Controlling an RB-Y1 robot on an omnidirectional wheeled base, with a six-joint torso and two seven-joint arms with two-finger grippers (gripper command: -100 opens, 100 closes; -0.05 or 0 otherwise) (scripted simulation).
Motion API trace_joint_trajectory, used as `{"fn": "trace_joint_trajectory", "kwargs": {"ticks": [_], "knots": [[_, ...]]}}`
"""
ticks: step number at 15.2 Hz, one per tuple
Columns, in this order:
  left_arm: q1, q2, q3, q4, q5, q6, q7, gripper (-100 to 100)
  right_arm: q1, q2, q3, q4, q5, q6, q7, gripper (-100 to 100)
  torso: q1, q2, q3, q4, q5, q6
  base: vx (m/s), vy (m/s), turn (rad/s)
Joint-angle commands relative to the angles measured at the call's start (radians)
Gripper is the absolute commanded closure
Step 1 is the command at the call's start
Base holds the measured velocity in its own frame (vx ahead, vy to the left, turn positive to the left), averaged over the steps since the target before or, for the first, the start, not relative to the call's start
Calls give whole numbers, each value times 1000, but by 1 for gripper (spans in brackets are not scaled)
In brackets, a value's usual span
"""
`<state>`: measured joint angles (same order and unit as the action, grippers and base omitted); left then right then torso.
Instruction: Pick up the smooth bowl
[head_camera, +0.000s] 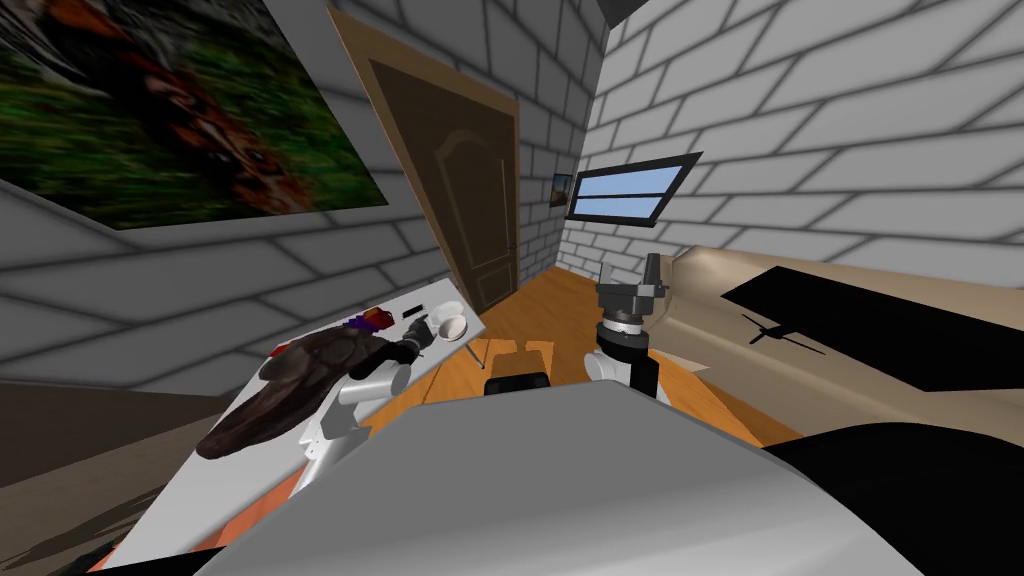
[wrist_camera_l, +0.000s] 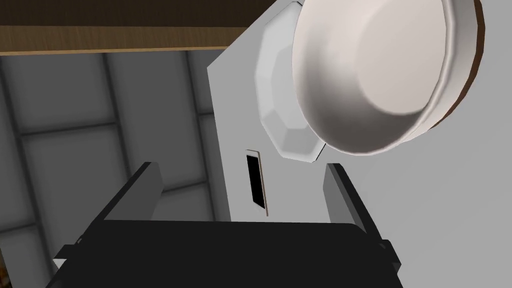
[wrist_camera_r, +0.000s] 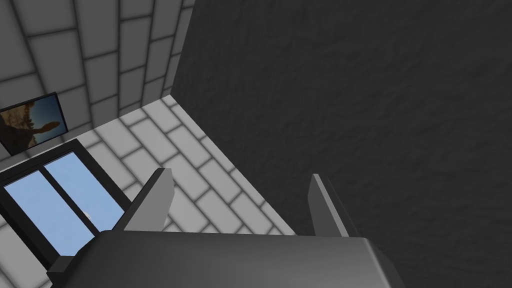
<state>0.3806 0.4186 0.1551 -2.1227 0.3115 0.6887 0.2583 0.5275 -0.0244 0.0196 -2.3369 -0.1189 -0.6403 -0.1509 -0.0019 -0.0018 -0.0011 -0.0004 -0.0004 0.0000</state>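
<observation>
The smooth bowl (wrist_camera_l: 370, 75) sits on the far end of the white table (wrist_camera_l: 450, 210), which stands on my left by the grey brick wall (wrist_camera_l: 65, 130). The bowl is white and round. A brown door (head_camera: 470, 210) is just past that end of the table.

The left gripper (wrist_camera_l: 242, 167) hangs over the table, close to the bowl. Its two fingers (wrist_camera_l: 150, 190) are spread wide apart and hold nothing. The bowl is just past the fingertips and is not between them.

A white thing with flat sides (wrist_camera_l: 280, 115) lies right beside the bowl. A small flat black thing (wrist_camera_l: 256, 182) lies on the table near the gripper. Nearer to me on the table are a purple and red thing (head_camera: 368, 320) and a big dark brown lump (head_camera: 300, 390).

The right gripper (head_camera: 652, 265) is held up high on my right, well apart from the table. Its fingers (wrist_camera_r: 155, 200) are spread wide too, with nothing in them.
</observation>
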Motion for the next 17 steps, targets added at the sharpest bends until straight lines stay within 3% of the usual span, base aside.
{"fn": "trace_joint_trajectory", "kwargs": {"ticks": [1, 2, 5, 17], "knots": [[-3, 2, 2, 1, 3, 29, 3, -100, 0, 0, 0, 0, 0, 0, 0, 0, 0, 0, 0, 0, 0, 0, 14, -15, 4], [-10, 10, 11, 12, 21, 65, 15, -100, 0, 0, 0, 0, 0, 0, 0, 0, 0, 0, 0, 0, 0, 0, 24, -29, -18], [-10, 10, 11, 12, 21, 98, 15, -100, 0, 0, 0, 0, 0, 0, 0, 0, 0, 0, 0, 0, 0, 0, 25, -25, -10], [-41, 34, 47, 51, 88, 350, 64, -100, 0, 0, 0, 0, 0, 0, 0, 0, 0, -1, 0, 0, 0, 0, 32, -27, -17]]}}
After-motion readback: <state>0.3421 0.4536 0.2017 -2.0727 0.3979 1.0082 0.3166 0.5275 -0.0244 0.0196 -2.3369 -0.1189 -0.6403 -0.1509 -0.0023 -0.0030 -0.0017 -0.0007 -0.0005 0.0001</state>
